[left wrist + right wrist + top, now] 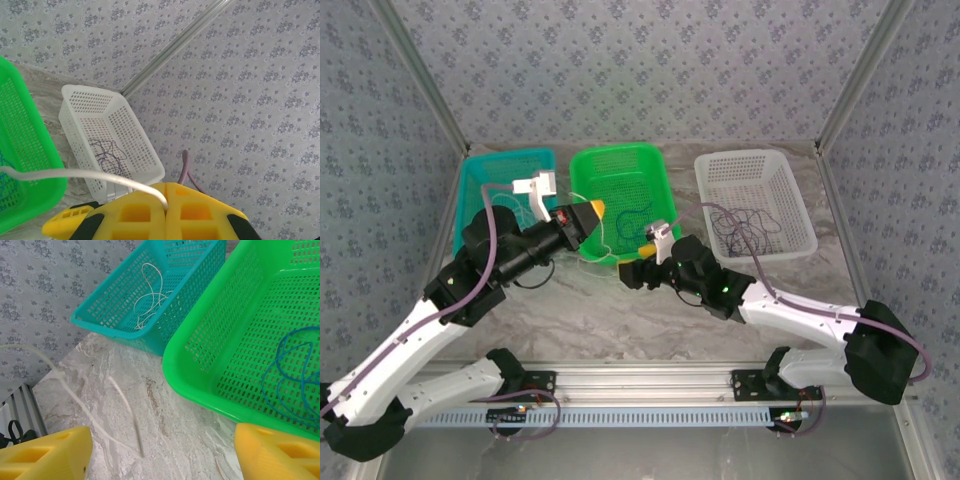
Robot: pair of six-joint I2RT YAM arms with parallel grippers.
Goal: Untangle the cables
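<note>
The left arm [415,350] and right arm [800,312] share one build: smooth white shells on the long links, chunky black housings at the joints, and black bases [510,372]. A thick purple-grey cable [430,312] runs along the outside of each arm, and thin dark wires [525,418] curl at the bases. A small green light [724,291] glows on a black joint of the right arm. The left gripper [166,212] has yellow fingers [135,215] moulded with square recesses and edged with black patches. The right gripper [160,460] has the same yellow blocks.
</note>
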